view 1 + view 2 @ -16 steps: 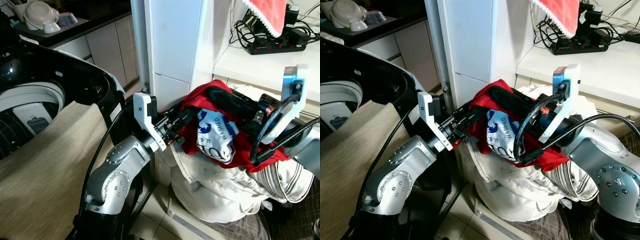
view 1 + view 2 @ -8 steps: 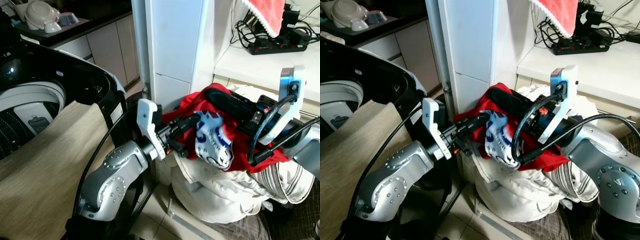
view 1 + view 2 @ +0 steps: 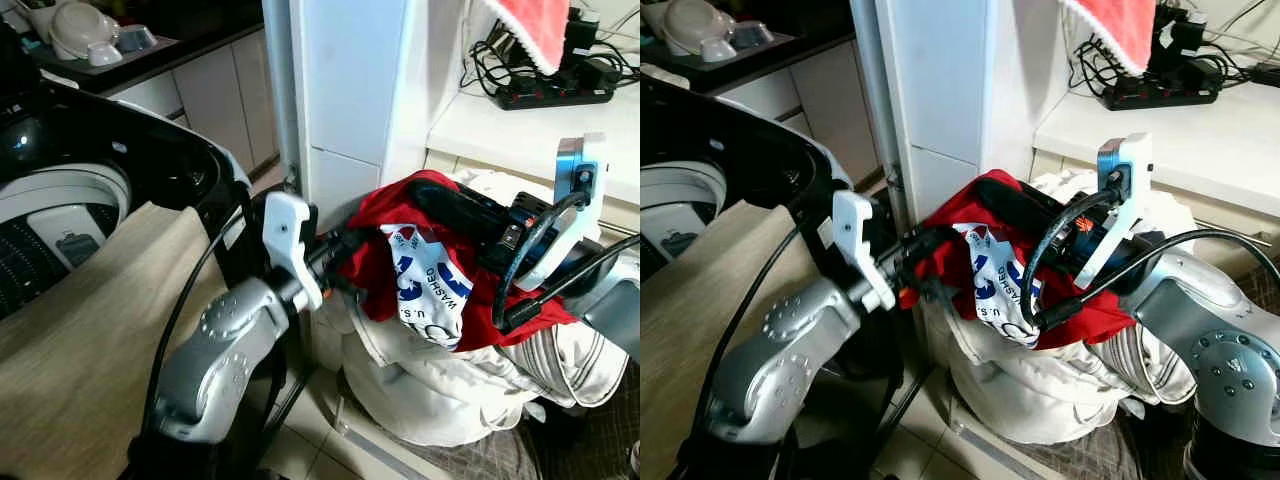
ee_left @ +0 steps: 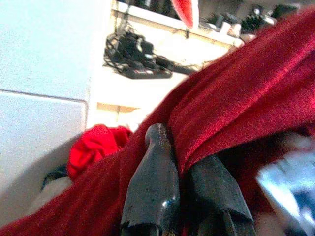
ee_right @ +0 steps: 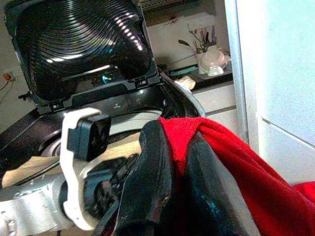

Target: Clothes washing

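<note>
**Red garment held over the laundry pile**

A red fabric garment (image 3: pixel 400 215) with a white panel printed in blue lettering (image 3: pixel 425 285) hangs bunched and draped above a heap of white and striped laundry (image 3: pixel 450 385). To the left stands a top-loading washing machine (image 3: pixel 60 215), its black lid raised and its drum open.

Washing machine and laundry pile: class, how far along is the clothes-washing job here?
Done: the washing machine lid stands open, and a beige cloth is draped over its rim. In hand: left gripper and right gripper both pinch the red garment above the laundry pile. Left: carrying it into the drum.
</note>
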### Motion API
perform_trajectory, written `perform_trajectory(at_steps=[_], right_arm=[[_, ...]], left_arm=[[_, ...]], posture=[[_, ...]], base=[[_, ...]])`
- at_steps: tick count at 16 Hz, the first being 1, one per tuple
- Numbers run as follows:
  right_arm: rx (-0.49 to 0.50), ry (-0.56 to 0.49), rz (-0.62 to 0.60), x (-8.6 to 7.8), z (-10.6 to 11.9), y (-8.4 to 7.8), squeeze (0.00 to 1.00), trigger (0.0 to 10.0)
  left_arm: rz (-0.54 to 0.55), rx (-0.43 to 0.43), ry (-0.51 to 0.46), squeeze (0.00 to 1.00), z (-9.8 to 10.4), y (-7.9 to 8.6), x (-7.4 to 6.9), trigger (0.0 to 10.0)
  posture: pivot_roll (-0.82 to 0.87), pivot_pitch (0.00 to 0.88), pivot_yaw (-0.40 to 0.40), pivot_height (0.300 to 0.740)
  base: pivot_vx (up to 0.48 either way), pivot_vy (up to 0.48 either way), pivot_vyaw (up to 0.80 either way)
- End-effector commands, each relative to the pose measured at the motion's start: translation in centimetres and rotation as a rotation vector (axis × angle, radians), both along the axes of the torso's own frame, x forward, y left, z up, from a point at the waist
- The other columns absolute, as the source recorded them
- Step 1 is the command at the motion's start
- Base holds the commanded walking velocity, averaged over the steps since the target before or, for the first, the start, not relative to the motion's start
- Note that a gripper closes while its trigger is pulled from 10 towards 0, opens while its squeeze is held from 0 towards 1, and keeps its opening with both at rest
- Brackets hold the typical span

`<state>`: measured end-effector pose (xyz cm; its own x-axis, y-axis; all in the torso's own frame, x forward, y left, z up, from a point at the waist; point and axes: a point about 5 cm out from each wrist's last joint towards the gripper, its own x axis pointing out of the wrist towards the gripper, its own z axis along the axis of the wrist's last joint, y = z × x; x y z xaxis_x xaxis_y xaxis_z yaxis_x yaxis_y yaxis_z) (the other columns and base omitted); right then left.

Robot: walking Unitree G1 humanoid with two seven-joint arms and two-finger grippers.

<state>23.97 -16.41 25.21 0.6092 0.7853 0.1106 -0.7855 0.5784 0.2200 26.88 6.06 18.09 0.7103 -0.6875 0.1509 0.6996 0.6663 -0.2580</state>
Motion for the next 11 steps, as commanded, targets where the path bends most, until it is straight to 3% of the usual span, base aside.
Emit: perform_trajectory(at_steps=[1, 3, 4, 5, 6, 8, 9, 11], right_arm=[[0.013, -0.052, 0.005, -0.2, 0.9, 0.1, 0.00, 0.0], [0.013, -0.051, -0.005, -0.1, 0.9, 0.0, 0.00, 0.0], [0.013, -0.051, -0.009, -0.1, 0.8, 0.0, 0.00, 0.0], [0.013, -0.051, -0.009, -0.1, 0.8, 0.0, 0.00, 0.0], [0.012, -0.052, -0.012, -0.1, 0.8, 0.0, 0.00, 0.0], [-0.002, -0.061, -0.041, 0.0, 0.9, -0.1, 0.00, 0.2], [-0.016, -0.066, -0.073, 0.2, 0.8, -0.3, 0.00, 10.0], [-0.027, -0.062, -0.124, 0.6, 0.7, -0.7, 0.00, 10.0]], left_arm=[[0.074, 0.031, 0.002, 0.48, -0.3, 0.6, 0.7, 0.0], [0.178, 0.142, -0.012, 0.47, -0.5, 1.0, 1.3, 0.0], [0.155, 0.181, 0.035, 0.25, -1.0, 1.0, 1.2, 0.0], [0.149, 0.171, 0.067, 0.25, -1.2, 1.1, 1.1, 0.0], [0.113, 0.180, 0.093, 0.00, -1.3, 1.1, 0.9, 0.0], [0.074, 0.098, 0.103, 0.00, -0.8, 1.3, 0.7, 0.0], [0.075, 0.083, 0.086, 0.00, -0.6, 1.4, 0.7, 0.0], [0.101, 0.100, 0.063, 0.00, -0.5, 1.6, 0.9, 0.0]], posture=[[-0.11, 0.000, 0.063, 0.740], [-0.11, 0.000, 0.064, 0.740], [-0.11, 0.000, 0.068, 0.740], [-0.11, 0.000, 0.068, 0.740], [-0.12, 0.000, 0.070, 0.740], [-0.12, 0.000, 0.070, 0.740], [-0.12, 0.000, 0.070, 0.740], [-0.12, 0.000, 0.071, 0.740]], base=[[0.000, 0.000, 0.00], [0.000, 0.000, 0.00], [0.000, 0.000, 0.00], [0.000, 0.000, 0.00], [0.000, 0.000, 0.00], [0.000, 0.000, 0.00], [0.000, 0.000, 0.00], [0.000, 0.000, 0.00]])
